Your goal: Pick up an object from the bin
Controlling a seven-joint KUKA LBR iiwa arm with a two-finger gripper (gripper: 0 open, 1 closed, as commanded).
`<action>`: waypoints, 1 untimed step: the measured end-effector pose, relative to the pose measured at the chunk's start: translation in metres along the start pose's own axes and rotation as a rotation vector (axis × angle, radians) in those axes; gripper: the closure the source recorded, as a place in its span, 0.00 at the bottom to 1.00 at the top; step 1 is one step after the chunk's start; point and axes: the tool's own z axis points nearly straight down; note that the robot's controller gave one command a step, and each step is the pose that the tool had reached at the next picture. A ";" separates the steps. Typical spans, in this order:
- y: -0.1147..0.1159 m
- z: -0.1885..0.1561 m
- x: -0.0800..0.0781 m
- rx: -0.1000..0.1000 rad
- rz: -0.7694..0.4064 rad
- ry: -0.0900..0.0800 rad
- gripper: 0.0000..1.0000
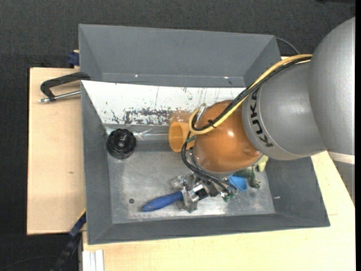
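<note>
Claw [190,195]: sat low at the end of the blue-handled tool [161,202]; we could not tell if it was open or shut.
Tip: we needed a snug squeeze, then a straight lift.

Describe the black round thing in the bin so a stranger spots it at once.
Find the grey bin and look by its left wall in the view. The black round thing lies there, apart from the gripper. Unlike the long blue tool, it is dark and circular.
</note>
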 end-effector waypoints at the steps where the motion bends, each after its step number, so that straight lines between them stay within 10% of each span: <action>1: -0.003 -0.214 -0.006 0.005 0.011 -0.014 1.00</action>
